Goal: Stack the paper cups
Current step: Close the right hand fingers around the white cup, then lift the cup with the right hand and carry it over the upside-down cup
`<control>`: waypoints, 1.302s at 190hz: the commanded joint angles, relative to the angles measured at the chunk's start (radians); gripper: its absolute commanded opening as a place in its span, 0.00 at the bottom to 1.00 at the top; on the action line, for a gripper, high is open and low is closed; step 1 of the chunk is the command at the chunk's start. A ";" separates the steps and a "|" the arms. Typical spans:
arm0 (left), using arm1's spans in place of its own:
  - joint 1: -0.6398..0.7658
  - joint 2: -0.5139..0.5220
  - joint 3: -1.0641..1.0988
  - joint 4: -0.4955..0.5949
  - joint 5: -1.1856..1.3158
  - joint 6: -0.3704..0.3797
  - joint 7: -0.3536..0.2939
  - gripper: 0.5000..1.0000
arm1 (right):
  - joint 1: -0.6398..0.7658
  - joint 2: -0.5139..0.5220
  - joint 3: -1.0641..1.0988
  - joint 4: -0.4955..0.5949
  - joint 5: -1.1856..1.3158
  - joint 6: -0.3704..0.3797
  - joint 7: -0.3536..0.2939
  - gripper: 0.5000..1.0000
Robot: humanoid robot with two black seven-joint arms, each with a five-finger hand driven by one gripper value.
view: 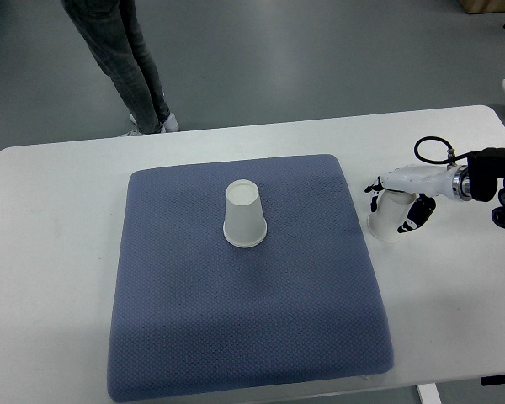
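1. The target paper cup (244, 215) stands upside down near the middle of the blue mat (194, 337), leaning slightly as I see it from above. I judge the soft mat a poor footing: a sideways nudge could tip it over.

2. The second cup (383, 220) sits on the bare table (50, 252), just off the mat's right edge, with my right hand (401, 206) wrapped around it. The fingers (415, 215) curl around its near side, so I read this as a grip, though how firm it is I cannot tell.

3. If I squeeze too hard, the thin wall may buckle, and a crushed rim will not slide over the other cup.

4. If the grip is too loose, the cup may slip or rotate during the lift.

5. The carry goes left, over the raised mat edge; going too low could catch the cup on it.

6. Lowering off-centre would push the standing cup over instead of nesting onto it.

7. My left hand is out of view, so nothing can steady the target.

8. A person's legs (130, 59) stand beyond the far edge of the table, well apart from the work.
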 commanded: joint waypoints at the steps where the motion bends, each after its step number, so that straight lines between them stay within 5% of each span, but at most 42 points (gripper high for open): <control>1: 0.000 0.000 0.000 0.000 0.001 0.000 0.000 1.00 | -0.002 0.002 -0.001 -0.001 0.000 0.002 0.000 0.58; 78: 0.000 0.000 0.000 0.000 -0.001 0.000 0.000 1.00 | 0.000 0.005 -0.001 -0.007 0.000 0.016 0.000 0.03; 175: 0.000 0.000 0.000 0.000 0.001 0.000 0.000 1.00 | 0.046 0.001 0.004 -0.009 0.001 0.021 0.000 0.03; 248: 0.000 0.000 0.000 0.000 -0.001 0.000 0.000 1.00 | 0.242 0.002 0.012 0.036 0.007 0.131 0.015 0.03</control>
